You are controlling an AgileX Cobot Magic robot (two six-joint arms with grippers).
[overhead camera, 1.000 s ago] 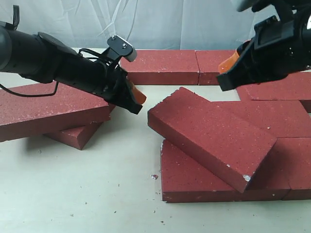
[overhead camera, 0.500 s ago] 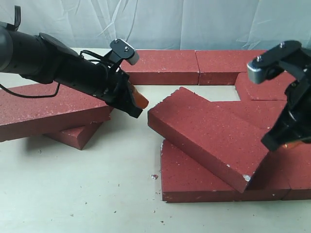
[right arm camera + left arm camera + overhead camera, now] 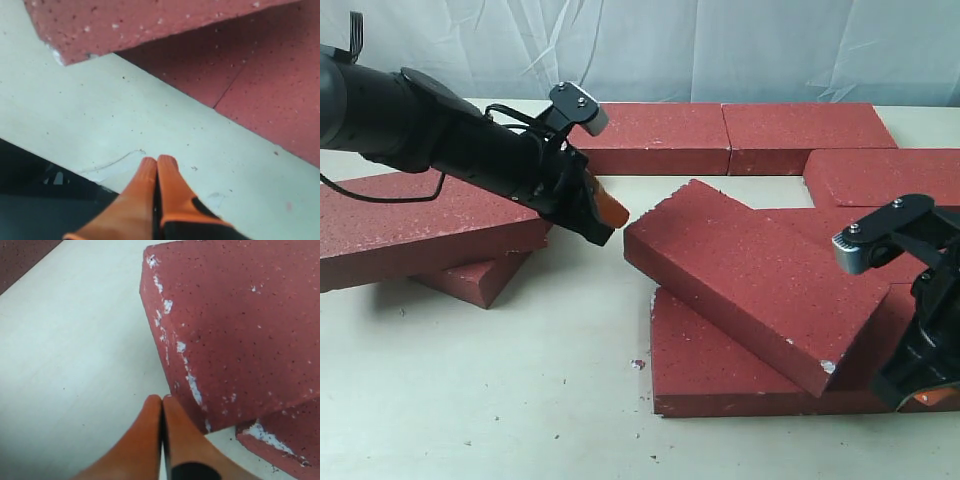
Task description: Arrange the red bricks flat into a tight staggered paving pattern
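Several red bricks lie on the table. One tilted red brick (image 3: 755,280) rests askew on top of flat ones (image 3: 720,375) at the right. My left gripper (image 3: 605,212) is shut and empty, its orange fingertips (image 3: 150,410) just short of that tilted brick's left corner (image 3: 240,325). My right gripper (image 3: 923,397) is shut and empty too, low at the front right, beside the flat bricks (image 3: 270,85) and past the tilted brick's chipped near corner (image 3: 150,20). At the left, another brick (image 3: 420,225) lies on top of a lower one (image 3: 475,278).
A row of flat bricks (image 3: 655,135) runs along the back, with one more at the right (image 3: 890,175). The table's front edge (image 3: 75,172) is close under my right gripper, with dark floor beyond. Bare tabletop (image 3: 500,390) spreads across the front left.
My right arm has swung down from the upper right to the front right corner, low beside the flat bricks. My left gripper has edged slightly right toward the tilted brick.
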